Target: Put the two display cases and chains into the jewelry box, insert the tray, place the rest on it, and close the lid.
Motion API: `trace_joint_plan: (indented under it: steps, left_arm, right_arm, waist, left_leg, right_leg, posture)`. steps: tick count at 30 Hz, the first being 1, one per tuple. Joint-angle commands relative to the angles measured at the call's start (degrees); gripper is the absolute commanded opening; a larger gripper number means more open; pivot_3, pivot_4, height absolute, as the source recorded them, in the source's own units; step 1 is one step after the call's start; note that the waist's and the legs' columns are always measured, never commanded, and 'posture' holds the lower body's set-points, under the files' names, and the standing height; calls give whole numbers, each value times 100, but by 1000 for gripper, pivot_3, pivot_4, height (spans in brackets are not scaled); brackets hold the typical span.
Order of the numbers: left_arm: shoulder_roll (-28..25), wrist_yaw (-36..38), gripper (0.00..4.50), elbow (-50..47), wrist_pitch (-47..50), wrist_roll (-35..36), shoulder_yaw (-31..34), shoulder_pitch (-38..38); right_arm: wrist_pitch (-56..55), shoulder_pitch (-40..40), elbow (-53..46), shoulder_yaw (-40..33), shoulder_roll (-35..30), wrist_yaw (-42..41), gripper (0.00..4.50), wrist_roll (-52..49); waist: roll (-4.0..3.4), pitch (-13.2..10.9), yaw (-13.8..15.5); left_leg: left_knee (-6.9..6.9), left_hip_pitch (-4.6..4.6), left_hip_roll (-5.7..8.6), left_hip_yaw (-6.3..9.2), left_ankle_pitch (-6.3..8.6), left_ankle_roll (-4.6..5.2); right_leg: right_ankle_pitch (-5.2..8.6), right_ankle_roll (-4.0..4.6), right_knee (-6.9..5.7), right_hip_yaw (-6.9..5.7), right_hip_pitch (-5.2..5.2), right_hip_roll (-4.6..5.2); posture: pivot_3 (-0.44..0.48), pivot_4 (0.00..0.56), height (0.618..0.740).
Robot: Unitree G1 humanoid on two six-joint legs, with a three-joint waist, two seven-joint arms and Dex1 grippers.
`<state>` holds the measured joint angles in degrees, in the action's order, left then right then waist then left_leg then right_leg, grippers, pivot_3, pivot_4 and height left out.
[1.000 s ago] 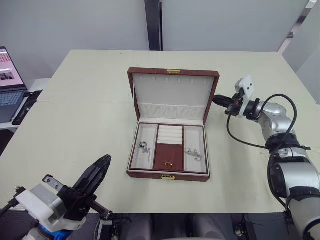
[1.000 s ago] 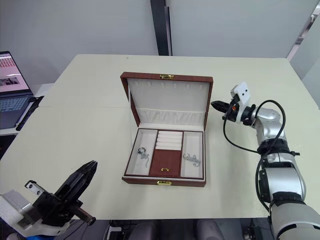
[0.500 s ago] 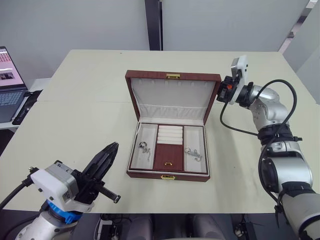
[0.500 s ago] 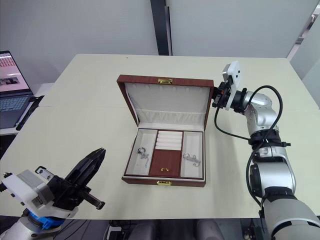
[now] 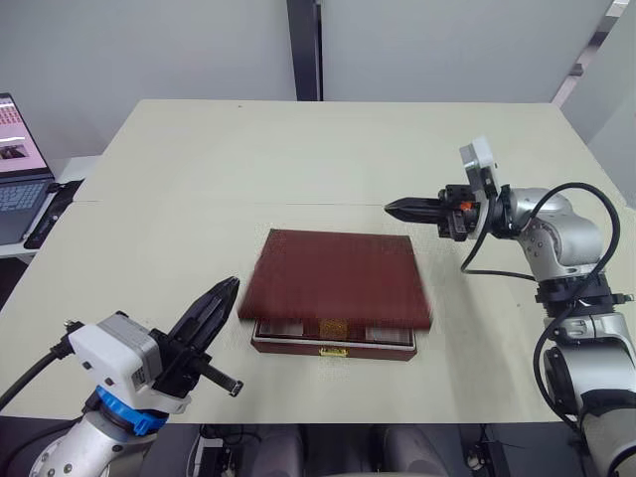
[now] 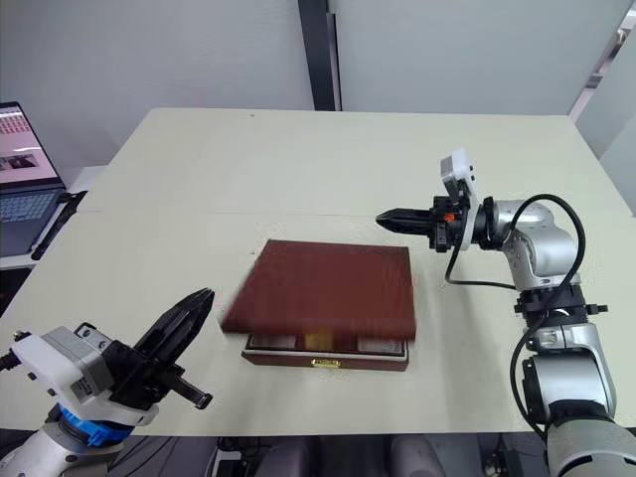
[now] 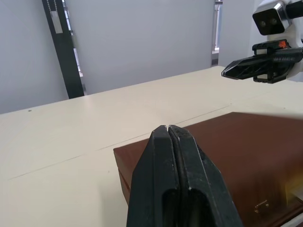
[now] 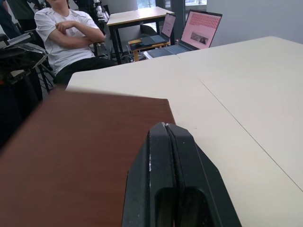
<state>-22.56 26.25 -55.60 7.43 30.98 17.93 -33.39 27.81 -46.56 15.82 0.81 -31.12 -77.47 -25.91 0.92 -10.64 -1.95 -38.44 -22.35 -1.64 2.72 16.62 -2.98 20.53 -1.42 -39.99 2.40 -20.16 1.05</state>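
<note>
We look down on a pale cream surface (image 5: 179, 189) ringed by grey walls, with a laptop (image 5: 18, 164) off at nine o'clock. At the middle sits the jewelry box (image 5: 335, 343), and its lid (image 5: 336, 278) is nearly down, blurred, leaving a thin gap above the gold clasp at the front. Our right claw (image 5: 400, 208) hovers at two o'clock from the box, fingers pressed together and holding nothing; we judge it has just let the lid drop. Our left claw (image 5: 221, 300) hangs at eight o'clock, also pressed together and empty, kept clear of the box.

In the right eye view the lid sits a little askew over the box, so we judge closing is almost done.

From the left wrist, its shut fingers (image 7: 175, 161) point toward the box's near corner, with the right claw beyond it.

From the right wrist, shut fingers (image 8: 165, 156) aim across the lid's red top; a seated person (image 8: 71, 40) shows beyond the surface.
</note>
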Motion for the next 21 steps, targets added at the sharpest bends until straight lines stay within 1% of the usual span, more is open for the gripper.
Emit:
trace_joint_plan:
  steps: [1, 4, 7, 9, 11, 15, 17, 19, 21]
  left_arm:
    - [10, 68, 0, -114, -158, 58, 122, -118]
    - [35, 193, 0, 36, -271, 73, 186, -195]
    - [-40, 216, 0, 191, -178, 165, 311, -241]
    - [-123, 187, 376, 345, -40, 230, 413, -166]
    - [-219, 151, 875, 566, 92, 324, 545, 2]
    - [-475, 281, 2152, 1076, 255, 489, 813, 349]
    - [-566, 426, 2764, 1523, 313, 598, 915, 503]
    - [-699, 653, 3353, 2014, 303, 550, 951, 662]
    - [-942, 876, 3993, 2593, 381, 474, 969, 927]
  right_arm:
    - [-126, -77, -130, -112, -107, 51, 24, -24]
    - [-202, -51, -77, -136, -158, 99, 24, 13]
    - [-413, 64, -9, -190, -220, 306, 24, 136]
    - [-500, 174, 55, -288, -218, 532, 400, 153]
    - [-529, 392, -57, -374, -289, 586, 806, 122]
    - [-748, 905, -226, -481, -572, 652, 1853, 233]
    - [-886, 1216, -198, -629, -733, 726, 2370, 235]
    - [-971, 1519, -186, -807, -876, 771, 2899, 198]
    - [-1059, 1858, -262, -949, -979, 848, 3482, 197]
  waist:
    - [0, 0, 3]
    - [0, 0, 7]
    - [0, 0, 9]
    - [0, 0, 9]
    - [0, 0, 13]
    - [1, 0, 35]
    - [1, 0, 31]
    - [1, 0, 32]
    - [0, 0, 30]
  left_leg:
    - [0, 0, 0, 0, 0, 0]
    - [0, -2, 2, -1, 0, 0]
    - [-1, -1, 2, 0, 0, 0]
    - [-1, -1, 2, 1, 0, 0]
    - [0, -1, 2, 1, 0, 0]
    - [-1, -5, 4, 4, 0, 0]
    - [-2, -7, 6, 2, 0, 0]
    - [-3, -6, 5, 2, 0, 0]
    - [-1, -4, 2, 3, 0, 0]
  right_leg:
    - [0, 0, 1, 0, 0, 0]
    - [0, 0, 3, 1, 0, 1]
    - [0, 0, 2, 0, 1, 1]
    - [0, 0, 2, -1, 1, 1]
    - [0, 0, 2, -1, 1, 0]
    - [0, 0, 3, -5, 1, 1]
    - [0, 0, 4, -3, 0, 3]
    - [0, 0, 2, -4, 0, 3]
    - [0, 0, 2, -5, 0, 0]
  posture:
    - [0, 150, 740]
    - [0, 150, 740]
    - [0, 150, 740]
    - [0, 150, 740]
    - [0, 150, 740]
    - [0, 150, 740]
    - [0, 150, 740]
    - [0, 150, 740]
    - [0, 150, 740]
